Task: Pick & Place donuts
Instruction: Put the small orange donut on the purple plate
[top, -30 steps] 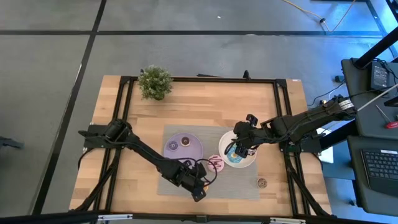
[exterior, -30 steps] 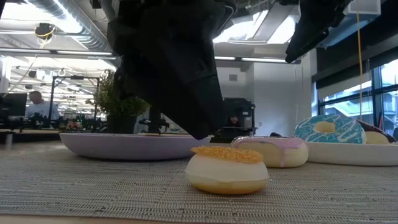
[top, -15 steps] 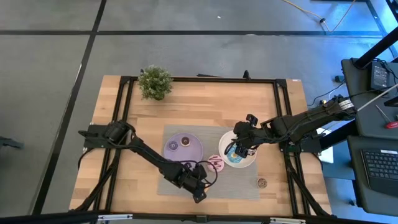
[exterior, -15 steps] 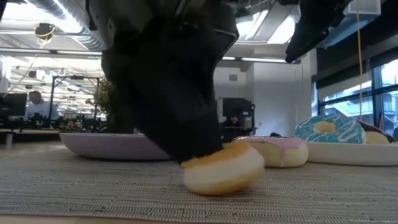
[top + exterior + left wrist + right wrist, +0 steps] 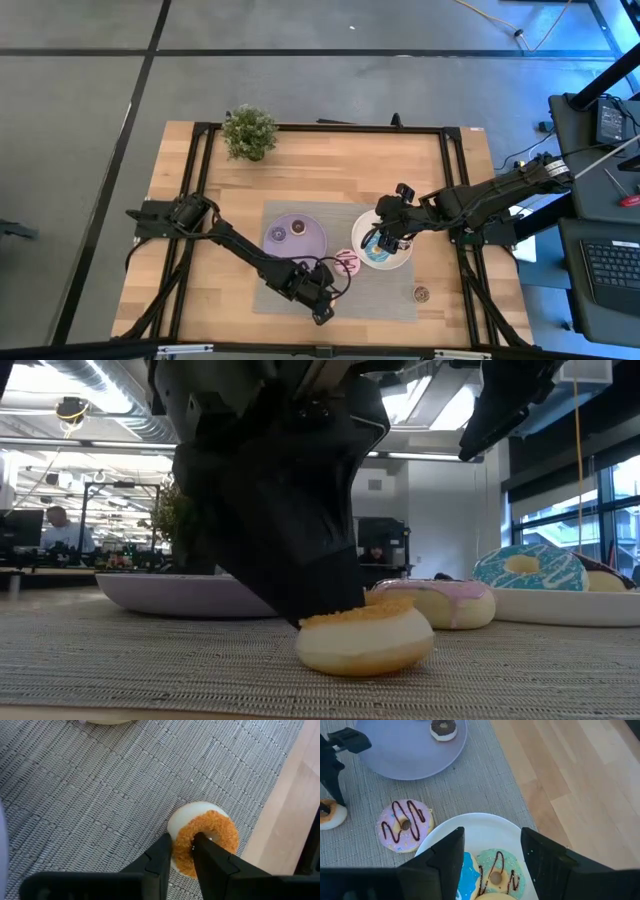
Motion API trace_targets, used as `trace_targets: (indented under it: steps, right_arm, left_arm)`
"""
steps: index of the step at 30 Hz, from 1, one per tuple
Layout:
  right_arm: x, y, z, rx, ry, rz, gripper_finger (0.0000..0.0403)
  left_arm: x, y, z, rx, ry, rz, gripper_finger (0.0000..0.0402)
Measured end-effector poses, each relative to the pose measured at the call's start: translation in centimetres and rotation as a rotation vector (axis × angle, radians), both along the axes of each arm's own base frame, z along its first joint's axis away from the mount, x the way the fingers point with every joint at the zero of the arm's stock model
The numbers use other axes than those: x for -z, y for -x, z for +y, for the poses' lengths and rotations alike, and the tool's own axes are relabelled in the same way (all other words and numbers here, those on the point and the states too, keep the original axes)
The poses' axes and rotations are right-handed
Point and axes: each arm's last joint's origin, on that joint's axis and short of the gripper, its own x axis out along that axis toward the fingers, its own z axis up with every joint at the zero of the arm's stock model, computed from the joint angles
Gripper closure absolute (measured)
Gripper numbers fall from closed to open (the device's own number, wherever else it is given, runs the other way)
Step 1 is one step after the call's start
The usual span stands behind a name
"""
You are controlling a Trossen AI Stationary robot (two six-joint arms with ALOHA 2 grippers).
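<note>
Wooden table [image 5: 330,170] bearing a grey woven mat [image 5: 90,795]. Left end effector [image 5: 181,851], at the mat's near edge, is nearly closed, pinching the rim of the tilted orange-topped mini donut [image 5: 202,838]. Right end effector [image 5: 492,852] hovers partly open and empty above the white plate [image 5: 485,830] of donuts [image 5: 497,870].

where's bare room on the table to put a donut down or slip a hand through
The lilac plate is mostly bare, holding two small donuts. Open wood lies between the plant and the plates, and around the lone donut near the right corner. It is crowded where the white plate sits under the right gripper, with the pink donut and left gripper close by.
</note>
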Motion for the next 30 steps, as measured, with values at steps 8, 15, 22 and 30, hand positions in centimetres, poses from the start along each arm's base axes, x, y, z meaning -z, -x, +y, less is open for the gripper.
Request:
trace_targets:
  steps: [8, 15, 22, 30]
  right_arm:
    - [0.1, 0.1, 0.0, 0.0, 0.003, 0.011, 0.0206]
    - [0.2, 0.3, -0.1, -0.001, 0.013, 0.041, 0.0206]
    - [0.3, 0.5, -0.2, 0.001, 0.019, 0.06, 0.0206]
    - [0.3, 0.5, -0.2, 0.004, 0.018, 0.06, 0.0206]
  left_arm:
    - [-0.2, -0.1, 0.0, 0.006, -0.011, -0.005, 0.037]
    - [-3.1, -0.2, 0.5, 0.05, -0.04, -0.046, 0.0376]
    - [-7.1, 1.6, 4.6, -0.048, -0.21, 0.049, 0.0376]
    - [-6.9, 2.4, 9.6, -0.236, -0.222, 0.254, 0.0369]
